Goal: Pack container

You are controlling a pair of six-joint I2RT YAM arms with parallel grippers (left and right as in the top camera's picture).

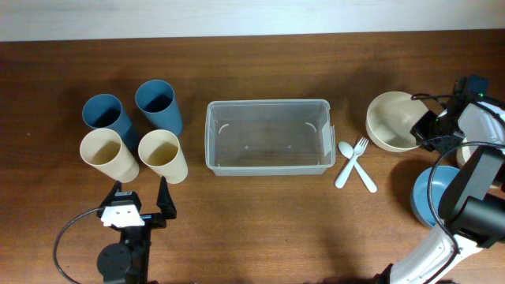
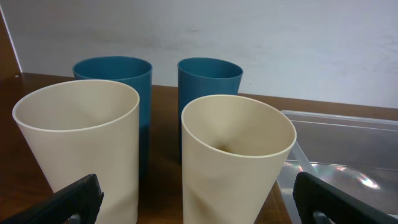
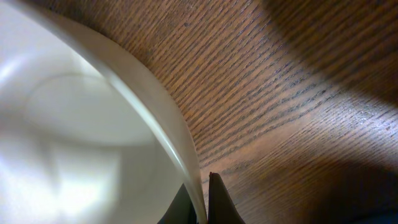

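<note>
Pinched shut on the cream bowl [image 3: 74,124] rim: right hand [image 3: 200,205], far right of the overhead frame. On the desk [image 1: 260,229], dead centre: container [image 1: 268,142], empty, mouth up, long axis left to right, lying left of that bowl, roughly as near to either hand. Lower left: left hand [image 1: 140,189], spread wide, holding nothing.

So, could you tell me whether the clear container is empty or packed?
Empty: the overhead view shows only bare floor inside the clear container.
</note>
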